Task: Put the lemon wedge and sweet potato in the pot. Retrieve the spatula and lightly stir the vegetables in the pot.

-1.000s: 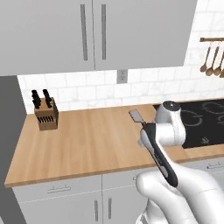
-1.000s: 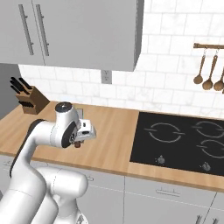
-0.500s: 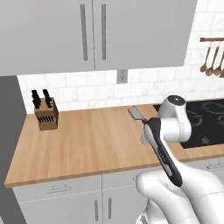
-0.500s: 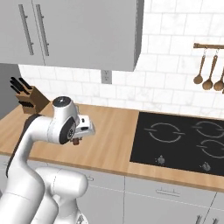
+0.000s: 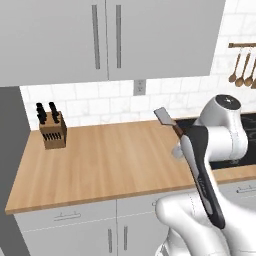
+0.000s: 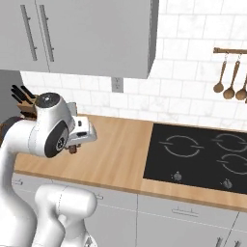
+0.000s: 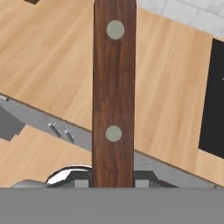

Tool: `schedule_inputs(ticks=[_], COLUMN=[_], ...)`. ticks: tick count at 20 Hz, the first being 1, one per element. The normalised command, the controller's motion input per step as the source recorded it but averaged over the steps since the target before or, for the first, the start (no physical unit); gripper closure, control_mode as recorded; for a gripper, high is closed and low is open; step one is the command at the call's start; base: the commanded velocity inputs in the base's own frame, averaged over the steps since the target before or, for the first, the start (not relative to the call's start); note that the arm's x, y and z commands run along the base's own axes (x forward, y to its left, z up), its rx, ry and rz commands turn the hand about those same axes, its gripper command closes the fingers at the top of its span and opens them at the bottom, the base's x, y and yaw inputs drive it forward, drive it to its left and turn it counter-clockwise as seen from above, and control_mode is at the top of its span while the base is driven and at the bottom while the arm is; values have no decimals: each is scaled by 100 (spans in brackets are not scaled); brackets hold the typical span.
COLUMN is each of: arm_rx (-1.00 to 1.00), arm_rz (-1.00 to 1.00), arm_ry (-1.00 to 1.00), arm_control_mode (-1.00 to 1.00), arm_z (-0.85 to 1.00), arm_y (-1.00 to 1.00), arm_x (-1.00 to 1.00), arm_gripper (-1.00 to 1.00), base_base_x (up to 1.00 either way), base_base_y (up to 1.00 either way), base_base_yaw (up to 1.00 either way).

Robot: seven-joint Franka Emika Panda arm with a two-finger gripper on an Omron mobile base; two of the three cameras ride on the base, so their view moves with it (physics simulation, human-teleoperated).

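Note:
My gripper (image 5: 178, 139) is shut on the spatula (image 5: 167, 120) and holds it above the wooden counter (image 5: 105, 165). The grey blade points up and to the left, clear of the counter. In the hand view the reddish-brown handle (image 7: 113, 87), with two metal rivets, runs straight up from between my jaws. From the right base view the gripper (image 6: 77, 144) sits just past my big white elbow, with the handle's brown end poking out below it. The pot, the lemon wedge and the sweet potato are out of view.
A knife block (image 5: 52, 131) stands at the counter's back left. The black cooktop (image 6: 202, 154) lies to the right of my arm. Wooden utensils (image 6: 231, 82) hang on a wall rail above it. Grey upper cabinets (image 5: 110, 40) overhang the counter.
The arm's elbow has risen and the spatula has lifted a little up and to the right. The grip on the handle is unchanged, and the cameras have stayed put.

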Motion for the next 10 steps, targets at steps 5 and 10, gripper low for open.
schedule_inputs(ticks=[5, 10], arm_rx=[0, 0], arm_rz=[2, 0], arm_ry=[-13, -12], arm_control_mode=[-100, -100], arm_z=[61, 69], arm_y=[0, -3], arm_x=[-90, -46], arm_gripper=[100, 100], base_base_x=[0, 0], base_base_y=[0, 0], base_base_yaw=[0, 0])
